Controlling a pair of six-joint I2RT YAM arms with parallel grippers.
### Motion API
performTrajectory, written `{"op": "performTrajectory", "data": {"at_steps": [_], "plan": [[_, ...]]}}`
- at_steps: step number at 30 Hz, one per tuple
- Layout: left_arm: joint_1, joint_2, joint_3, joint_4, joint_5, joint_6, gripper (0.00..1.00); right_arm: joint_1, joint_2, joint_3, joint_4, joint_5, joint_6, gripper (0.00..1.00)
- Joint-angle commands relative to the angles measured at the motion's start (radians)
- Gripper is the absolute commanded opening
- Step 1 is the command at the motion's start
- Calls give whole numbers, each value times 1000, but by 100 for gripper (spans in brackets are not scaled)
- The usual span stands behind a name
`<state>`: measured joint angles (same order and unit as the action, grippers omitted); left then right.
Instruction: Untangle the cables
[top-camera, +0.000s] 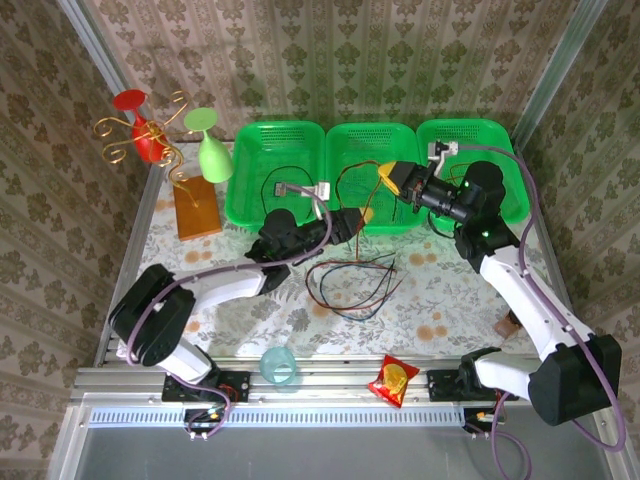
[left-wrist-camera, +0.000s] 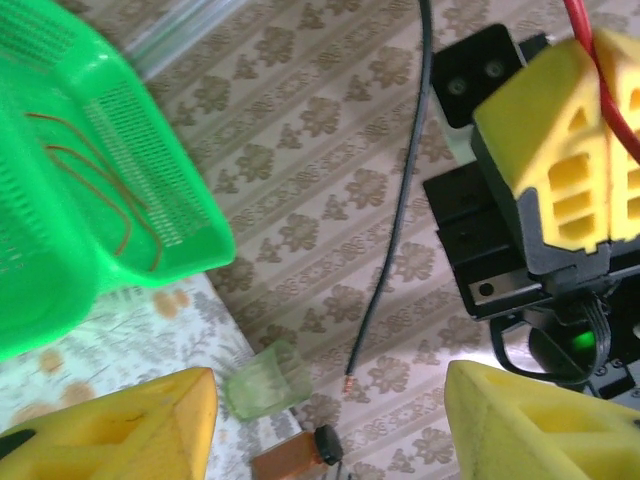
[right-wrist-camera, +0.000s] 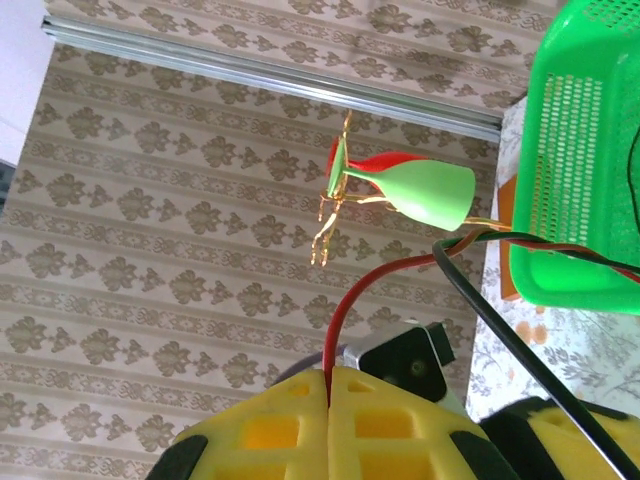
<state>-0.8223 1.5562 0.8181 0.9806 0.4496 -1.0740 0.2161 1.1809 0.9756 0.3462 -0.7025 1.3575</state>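
Yellow-padded and pressed tight together, the right end effector (right-wrist-camera: 328, 390) pinches a red cable (right-wrist-camera: 345, 298), which curves up out of its tips. A black cable (right-wrist-camera: 520, 349) slants across just beside it. Seen from above, this end effector hangs over the middle basket (top-camera: 372, 127) of three green ones along the back of the bench (top-camera: 440, 290).

The left end effector (top-camera: 347, 224) hangs well above the bench near that basket's front edge with its pads partly open, gripping nothing. In its wrist view the black cable dangles free in front of it, ending in a bare coppery tip, and the red one runs over the other arm's closed pads. An orange-brown cable (left-wrist-camera: 110, 190) lies inside the green basket at the left of that view.

Most of the cables (top-camera: 350, 282) – loose overlapping loops of red, black and a darker wire – lie on the bench just in front of the baskets, between the two arms.
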Motion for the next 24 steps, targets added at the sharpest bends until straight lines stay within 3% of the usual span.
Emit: {"op": "performTrajectory", "data": {"at_steps": [1, 14, 24], "plan": [[-19, 25, 70, 142, 39, 9, 62, -11, 25, 40, 74, 2, 69, 0], [-43, 193, 144, 299, 20, 25, 69, -20, 57, 35, 207, -9, 198, 0], [-81, 270, 230, 308, 35, 13, 70, -25, 51, 33, 214, -15, 213, 0]]}}
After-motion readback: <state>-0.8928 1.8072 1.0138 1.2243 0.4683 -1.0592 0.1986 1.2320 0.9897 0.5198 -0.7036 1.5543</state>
